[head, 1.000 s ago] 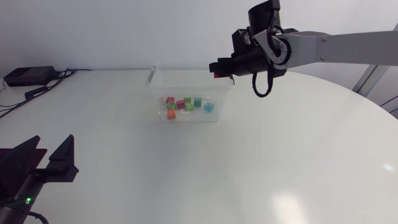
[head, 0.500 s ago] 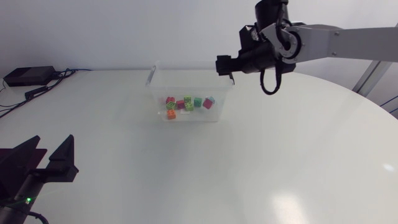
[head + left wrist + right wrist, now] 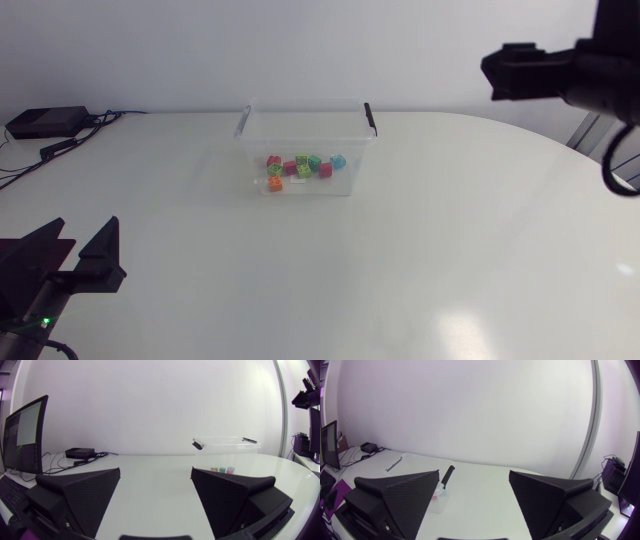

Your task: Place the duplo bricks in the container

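Observation:
A clear plastic container (image 3: 246, 140) stands at the table's far middle, with several coloured duplo bricks (image 3: 301, 167) lying on its floor. My right gripper (image 3: 496, 72) hangs high at the far right, well away from the container; in the right wrist view the gripper (image 3: 472, 505) is open and empty, and the container (image 3: 422, 462) lies ahead of its left finger. My left gripper (image 3: 75, 252) rests open near the front left corner. Ahead of that gripper (image 3: 155, 500) are the container (image 3: 227, 442) and its bricks (image 3: 222, 469).
A black box (image 3: 45, 122) with cables lies at the table's back left corner, also seen as a black box (image 3: 80, 452) ahead of the left gripper. The container's black latches (image 3: 369, 116) stand up at its sides.
My right gripper opened above the container's right end and a red brick dropped in among the others. The right arm then drew back up and to the right. The left arm stayed still.

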Motion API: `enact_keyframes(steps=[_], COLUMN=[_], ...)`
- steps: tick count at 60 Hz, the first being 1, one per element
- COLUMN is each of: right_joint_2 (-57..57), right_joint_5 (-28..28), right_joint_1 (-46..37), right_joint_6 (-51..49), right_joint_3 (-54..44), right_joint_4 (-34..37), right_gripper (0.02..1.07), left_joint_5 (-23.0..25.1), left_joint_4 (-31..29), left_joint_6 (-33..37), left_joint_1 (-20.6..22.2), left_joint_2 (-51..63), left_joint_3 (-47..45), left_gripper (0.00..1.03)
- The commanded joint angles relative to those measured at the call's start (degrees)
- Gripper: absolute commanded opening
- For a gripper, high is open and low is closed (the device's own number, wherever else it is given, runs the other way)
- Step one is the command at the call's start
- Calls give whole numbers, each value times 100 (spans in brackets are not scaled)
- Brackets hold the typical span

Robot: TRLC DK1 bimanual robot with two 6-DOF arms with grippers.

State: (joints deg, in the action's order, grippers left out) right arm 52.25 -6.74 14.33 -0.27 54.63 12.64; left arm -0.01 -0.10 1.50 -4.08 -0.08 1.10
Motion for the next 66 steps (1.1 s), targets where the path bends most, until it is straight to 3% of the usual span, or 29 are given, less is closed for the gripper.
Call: enact_keyframes(steps=[1, 14, 66], right_joint_2=[-848, -3165, -5037], right_joint_5=[-55, -59, 607], right_joint_1=[88, 295, -1275], right_joint_6=[-105, -86, 17], right_joint_3=[-866, -2644, -5206], right_joint_4=[98, -69, -1155], right_gripper=[103, 103, 103], left_joint_5=[27, 27, 3], left_joint_4=[-8, -16, 7], left_joint_6=[44, 42, -132], left_joint_1=[-23, -20, 369], left_joint_2=[-71, -71, 0], left_joint_3=[-102, -102, -110], left_gripper=[99, 99, 99])
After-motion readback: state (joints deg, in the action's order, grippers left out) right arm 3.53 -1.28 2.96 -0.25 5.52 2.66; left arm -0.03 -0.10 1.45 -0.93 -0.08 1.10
